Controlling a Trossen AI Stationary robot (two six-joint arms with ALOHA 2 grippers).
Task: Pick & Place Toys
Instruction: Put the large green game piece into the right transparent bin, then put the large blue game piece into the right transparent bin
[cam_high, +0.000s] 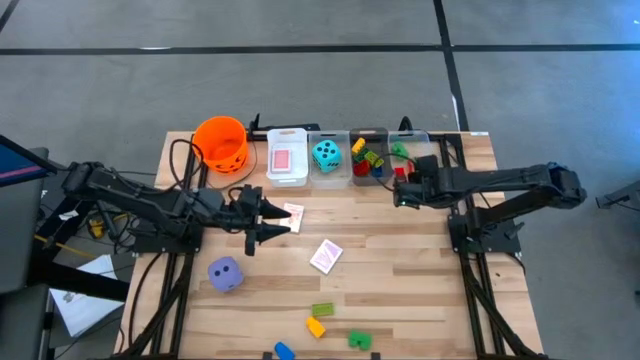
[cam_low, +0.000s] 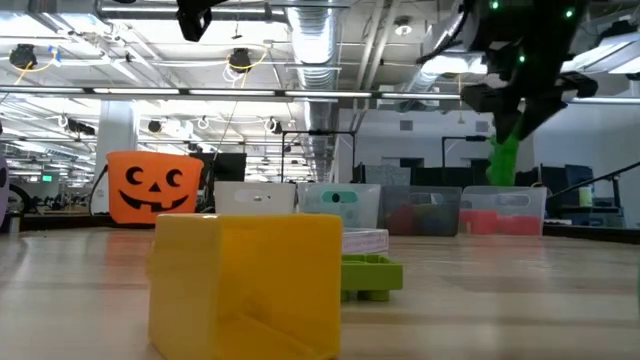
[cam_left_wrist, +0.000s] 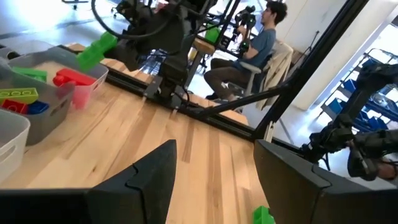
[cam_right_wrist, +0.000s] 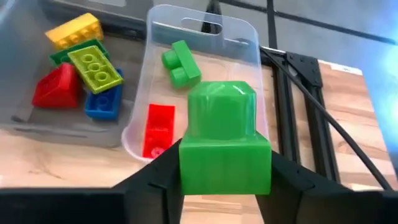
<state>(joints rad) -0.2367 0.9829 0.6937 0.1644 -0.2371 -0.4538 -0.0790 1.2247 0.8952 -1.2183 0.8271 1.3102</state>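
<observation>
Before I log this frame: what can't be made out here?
- Low view: the yellow brick hides most of the table behind it.
- High view: the blue brick is cut by the bottom edge.
- Right wrist view: the green brick, in the right hand, hides part of the clear bin.

You see a glossy, smooth green plastic brick (cam_right_wrist: 225, 140) between matt dark fingers (cam_right_wrist: 153, 177). The clear plastic bin (cam_right_wrist: 200, 62) looks slick, and the table (cam_high: 400, 260) is pale wood planks with a smooth finish.
</observation>
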